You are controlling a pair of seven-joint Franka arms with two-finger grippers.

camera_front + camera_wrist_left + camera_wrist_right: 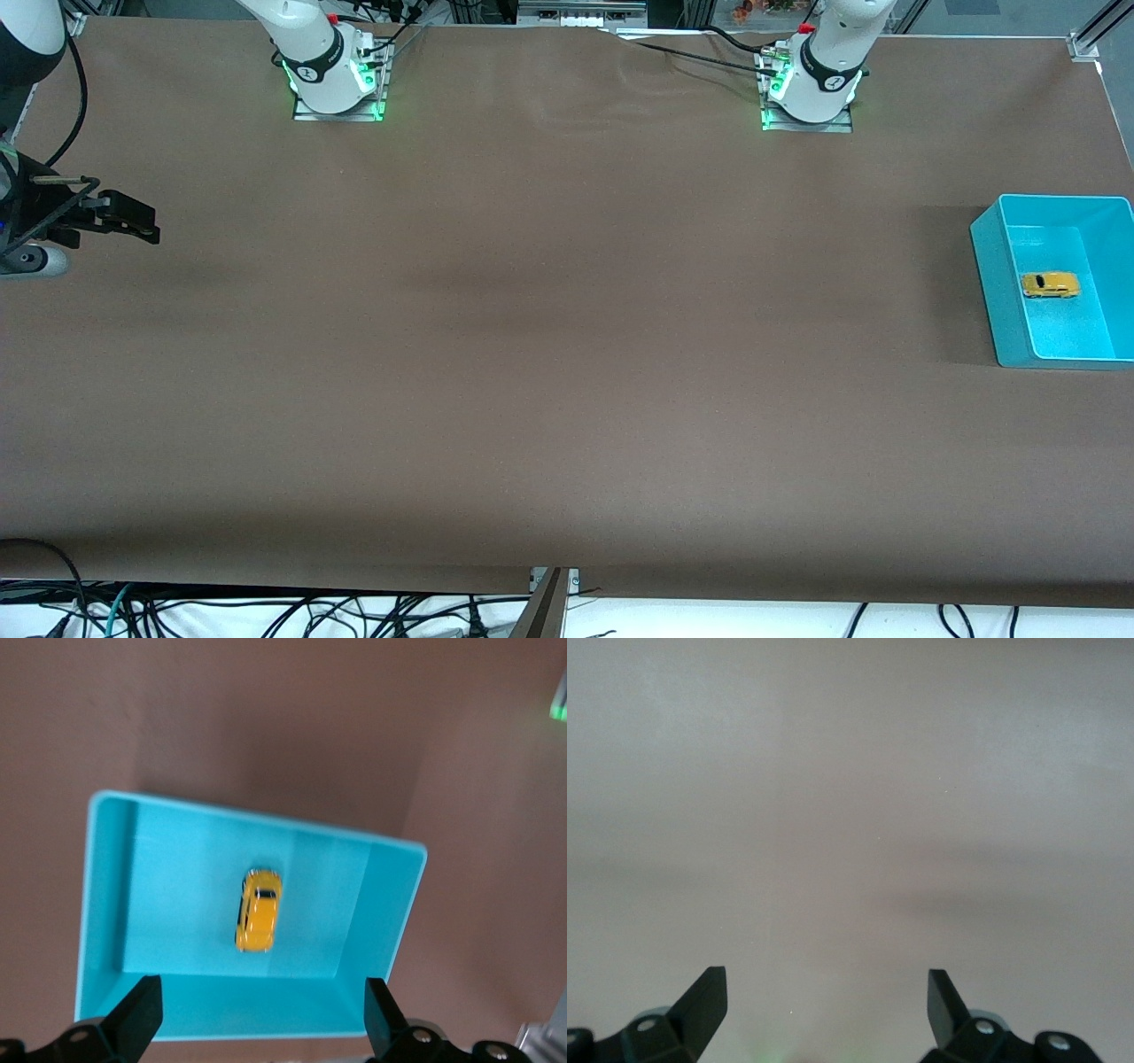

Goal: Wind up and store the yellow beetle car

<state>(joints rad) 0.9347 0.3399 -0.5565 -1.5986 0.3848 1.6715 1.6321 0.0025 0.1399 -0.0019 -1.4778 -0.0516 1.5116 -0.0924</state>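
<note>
The yellow beetle car (1051,284) lies on its wheels on the floor of a teal bin (985,261) at the left arm's end of the table. In the left wrist view the car (259,910) shows in the middle of the bin (104,904), with my left gripper (261,990) open high over the bin and nothing between its fingers. The front view does not show the left gripper. My right gripper (146,223) waits open and empty over bare table at the right arm's end, and its wrist view shows the gripper (827,979) over plain brown cloth.
A brown cloth (532,354) covers the whole table. The two arm bases (337,80) (811,84) stand along the table edge farthest from the front camera. Cables hang off the table's nearest edge.
</note>
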